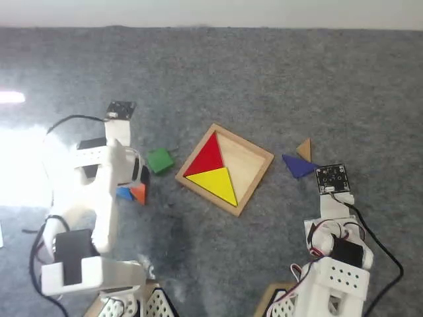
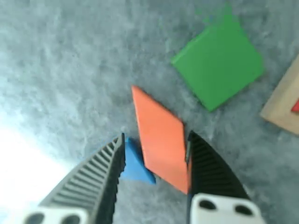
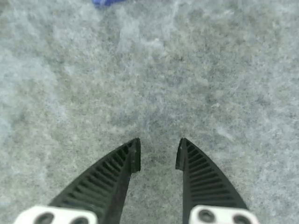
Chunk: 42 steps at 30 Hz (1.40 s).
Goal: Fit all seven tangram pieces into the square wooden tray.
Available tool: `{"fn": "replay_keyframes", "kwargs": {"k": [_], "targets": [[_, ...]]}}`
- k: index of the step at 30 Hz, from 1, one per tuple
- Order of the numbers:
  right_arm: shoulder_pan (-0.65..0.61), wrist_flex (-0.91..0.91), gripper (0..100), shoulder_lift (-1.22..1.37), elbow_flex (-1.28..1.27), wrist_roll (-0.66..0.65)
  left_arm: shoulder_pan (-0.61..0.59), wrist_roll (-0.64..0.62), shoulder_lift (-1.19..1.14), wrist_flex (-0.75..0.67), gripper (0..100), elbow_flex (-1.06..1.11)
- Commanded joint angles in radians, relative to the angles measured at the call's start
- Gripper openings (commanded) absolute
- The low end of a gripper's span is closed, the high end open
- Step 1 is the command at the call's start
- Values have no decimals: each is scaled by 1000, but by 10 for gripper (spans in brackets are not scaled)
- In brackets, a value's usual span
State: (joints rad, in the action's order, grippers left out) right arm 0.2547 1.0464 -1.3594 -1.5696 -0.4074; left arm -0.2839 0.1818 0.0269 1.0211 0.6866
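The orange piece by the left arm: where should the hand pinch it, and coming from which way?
Across its two long parallel edges, from straight above: the orange piece lies flat, so only its thin sides offer grip. The left hand straddles those edges, open. The small blue triangle sits right beside one of them, so pinching away from it seems safer.

Finding: robotics laboratory test station. Evidence: desk (image 1: 264, 79) covered in grey felt-like matting; two white jointed arms, lower left (image 1: 99, 198) and lower right (image 1: 334, 264) of the frame, with exposed black cables (image 1: 378, 241); plain pale wall (image 1: 211, 12) along the top edge.
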Motion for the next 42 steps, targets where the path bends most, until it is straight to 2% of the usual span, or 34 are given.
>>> {"fn": "replay_keyframes", "kwargs": {"k": [1,6,12,16,23,26,29,33,42], "targets": [[1,-16,143,-12,6,-11,20,-26,51,97,203,-136],[1,-16,143,-12,6,-11,20,-52,72,141,202,-160],[1,-16,143,-12,6,-11,-23,-49,72,64,201,-45],[1,-16,143,-12,6,-11,-94,28,72,2,200,16],[1,-16,143,-12,6,-11,-146,64,71,-6,200,22],[1,-16,143,-12,6,-11,-78,77,71,-5,199,42],[-1,-16,143,-12,6,-11,43,68,71,-5,199,70],[-1,-16,143,-12,6,-11,172,6,69,-6,199,71],[-1,-16,143,-12,6,-11,218,-18,72,8,190,48]]}}
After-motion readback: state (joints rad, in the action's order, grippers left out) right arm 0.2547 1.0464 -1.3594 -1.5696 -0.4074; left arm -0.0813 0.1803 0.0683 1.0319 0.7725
